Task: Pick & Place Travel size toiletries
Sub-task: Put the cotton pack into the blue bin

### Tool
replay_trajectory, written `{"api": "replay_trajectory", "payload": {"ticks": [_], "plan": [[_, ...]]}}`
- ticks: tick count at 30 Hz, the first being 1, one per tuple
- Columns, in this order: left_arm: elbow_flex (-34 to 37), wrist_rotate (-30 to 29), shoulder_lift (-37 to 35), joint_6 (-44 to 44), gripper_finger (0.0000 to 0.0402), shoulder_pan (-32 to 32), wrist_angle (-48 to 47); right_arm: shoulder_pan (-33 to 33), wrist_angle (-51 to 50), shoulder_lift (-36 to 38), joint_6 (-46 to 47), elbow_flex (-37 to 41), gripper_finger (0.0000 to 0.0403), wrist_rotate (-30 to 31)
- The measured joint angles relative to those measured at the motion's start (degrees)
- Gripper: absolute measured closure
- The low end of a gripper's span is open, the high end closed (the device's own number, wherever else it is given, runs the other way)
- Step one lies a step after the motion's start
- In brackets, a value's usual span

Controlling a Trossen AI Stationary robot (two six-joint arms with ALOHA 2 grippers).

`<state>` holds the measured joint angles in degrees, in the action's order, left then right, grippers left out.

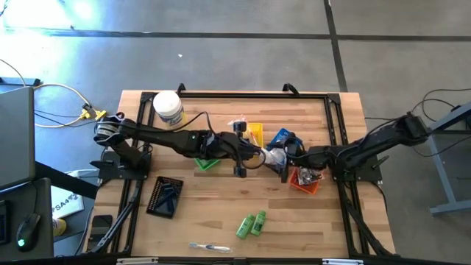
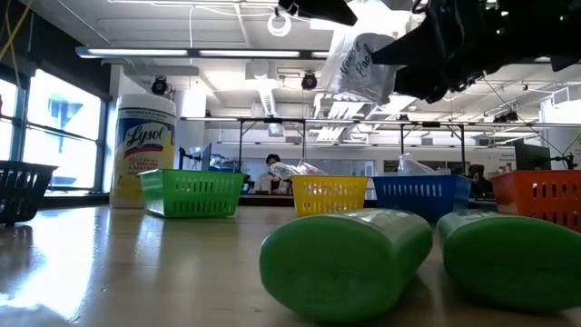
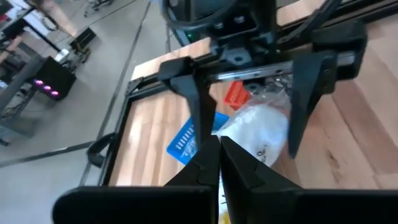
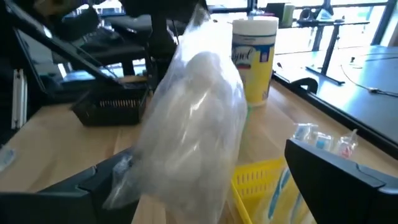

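Overhead, left pincer (image 1: 263,156) pinching clear packet (image 1: 275,157) before right pincer (image 1: 288,163).

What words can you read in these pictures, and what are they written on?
"Lysol": on the yellow label of the tall white jar, clearest in the low view.
Dark handwriting on the clear packet hanging above the table: too tilted and blurred to read.
The jar's label in the right wrist view: letters cut off and blurred.
Small print under "Lysol": too small to read.
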<state>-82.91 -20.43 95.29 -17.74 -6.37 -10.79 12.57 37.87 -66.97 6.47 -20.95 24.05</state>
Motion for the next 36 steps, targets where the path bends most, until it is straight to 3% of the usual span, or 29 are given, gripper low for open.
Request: {"api": "replay_trajectory", "payload": {"ticks": [4,8,19,23,26,29,33,36], "plan": [[0.0,0.7,0.0,0.0,0.0401,0.0,0.1,-1.0,3.6,-2.5,-0.5,0.0,0.0056,-0.4],[0.0,0.8,0.0,0.0,0.0401,0.0,-0.3,-1.1,5.8,-3.5,-0.6,-0.1,0.0098,-0.2],[0.0,0.9,0.0,0.0,0.0401,0.0,-2.5,-1.1,7.0,-3.5,-1.7,-0.1,0.0309,-0.2],[0.0,1.1,0.0,0.0,0.0401,0.0,-2.9,-1.1,7.0,-3.5,-1.7,-0.1,0.0366,-1.6],[0.0,2.3,0.0,0.0,0.0401,0.0,-3.6,-1.1,7.0,-3.5,-1.8,-0.1,0.0379,-2.6],[0.0,5.6,0.0,0.0,0.0386,0.0,-5.5,-1.1,6.8,-3.5,-1.8,0.0,0.0364,-2.6],[0.0,7.0,-1.5,0.1,0.0339,-1.3,-11.3,-1.1,7.2,-3.4,-1.6,0.0,0.0337,-2.6],[0.1,6.8,-3.2,0.8,0.0288,-2.4,-15.8,-1.1,7.2,-3.4,-1.6,0.0,0.0339,-2.6]]}}
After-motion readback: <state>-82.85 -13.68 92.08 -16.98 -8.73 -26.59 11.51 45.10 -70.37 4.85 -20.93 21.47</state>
